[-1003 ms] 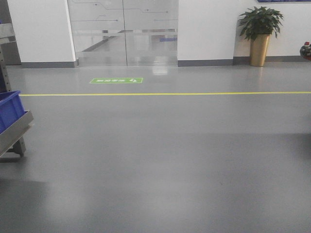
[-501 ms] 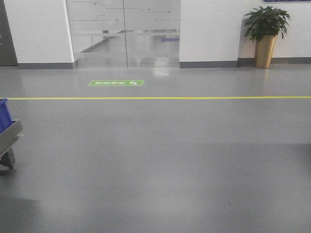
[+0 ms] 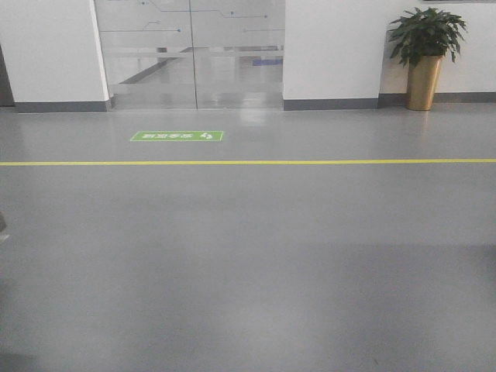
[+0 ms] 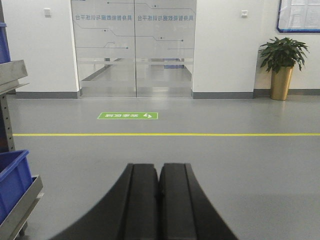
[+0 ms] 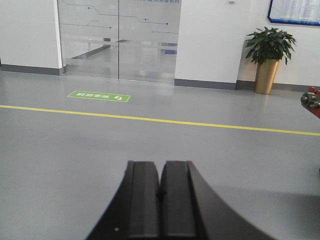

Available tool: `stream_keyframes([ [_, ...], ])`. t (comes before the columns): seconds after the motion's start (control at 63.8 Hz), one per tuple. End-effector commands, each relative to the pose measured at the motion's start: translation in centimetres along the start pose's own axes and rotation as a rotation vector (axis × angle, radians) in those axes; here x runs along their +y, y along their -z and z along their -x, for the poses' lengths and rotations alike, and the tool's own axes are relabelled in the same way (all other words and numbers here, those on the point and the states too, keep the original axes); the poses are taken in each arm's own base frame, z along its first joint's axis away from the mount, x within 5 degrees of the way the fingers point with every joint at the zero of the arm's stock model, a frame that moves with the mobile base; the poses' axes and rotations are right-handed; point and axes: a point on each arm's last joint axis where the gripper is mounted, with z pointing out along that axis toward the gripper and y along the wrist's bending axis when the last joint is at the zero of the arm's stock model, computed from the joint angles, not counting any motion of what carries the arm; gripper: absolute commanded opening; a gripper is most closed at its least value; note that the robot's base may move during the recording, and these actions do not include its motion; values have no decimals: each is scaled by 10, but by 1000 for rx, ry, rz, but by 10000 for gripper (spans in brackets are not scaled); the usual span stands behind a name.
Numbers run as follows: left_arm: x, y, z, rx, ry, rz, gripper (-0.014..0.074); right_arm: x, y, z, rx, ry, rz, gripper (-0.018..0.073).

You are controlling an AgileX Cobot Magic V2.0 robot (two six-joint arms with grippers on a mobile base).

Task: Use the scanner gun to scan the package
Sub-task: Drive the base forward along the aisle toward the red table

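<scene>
Wrist views show left gripper (image 4: 159, 197) and right gripper (image 5: 161, 197) pinched closed, empty. No package or scanner gun seen; a careless turn could bump the blue bin (image 4: 10, 185).

Curved black left claw (image 4: 159, 167), right claw (image 5: 161, 164)

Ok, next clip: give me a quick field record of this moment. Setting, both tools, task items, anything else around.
setting: open grey floor facing glass doors
floor markings: yellow line; green sign
left tool: shut, empty, pointing toward the doors
right tool: shut, empty
package: in no view
scanner gun: in no view
other: potted plant in a gold pot at the wall, right of the doors; blue bin on a metal rack, left edge of the left wrist view
</scene>
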Motion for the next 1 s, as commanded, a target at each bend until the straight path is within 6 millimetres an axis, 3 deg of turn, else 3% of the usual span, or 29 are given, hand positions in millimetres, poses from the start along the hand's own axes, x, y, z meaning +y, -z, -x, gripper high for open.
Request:
stream_keyframes([
  [0.0, 0, 0, 3, -27, 4, 3, -111, 0, 0, 2, -19, -3, -5, -168],
  [0.987, 0, 0, 3, -27, 4, 3, -111, 0, 0, 2, -19, -3, -5, -168],
])
